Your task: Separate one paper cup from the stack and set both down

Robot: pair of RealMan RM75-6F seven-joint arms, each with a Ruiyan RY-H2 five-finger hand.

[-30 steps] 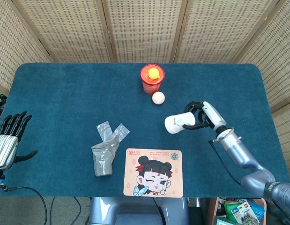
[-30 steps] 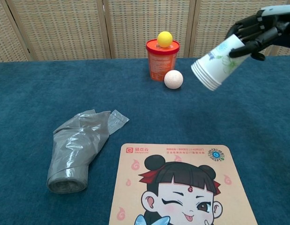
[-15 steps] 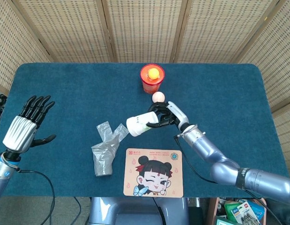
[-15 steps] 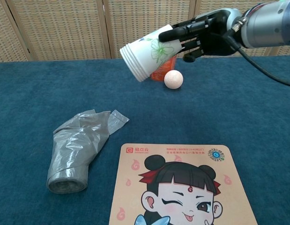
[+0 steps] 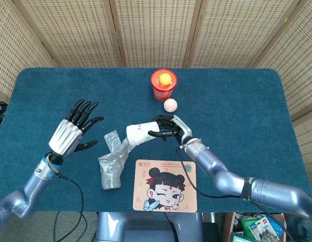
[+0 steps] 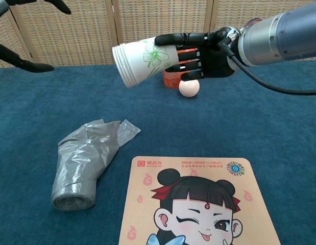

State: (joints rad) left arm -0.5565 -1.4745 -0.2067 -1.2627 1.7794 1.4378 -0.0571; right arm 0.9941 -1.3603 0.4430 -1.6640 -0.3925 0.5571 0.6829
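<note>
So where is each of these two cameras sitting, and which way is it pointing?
Head view: high up, looking steeply down on the whole blue table; both arms show, the left hand with fingers spread, and the right hand holding the stack of paper cups.
Chest view: lower, but well above the table, looking down across it toward the wicker screen; the right hand and forearm show, with only the left hand's fingertips at the top left corner.
Both share: cup stack, grey plastic bag, cartoon mat, red cup, white ball.
</note>
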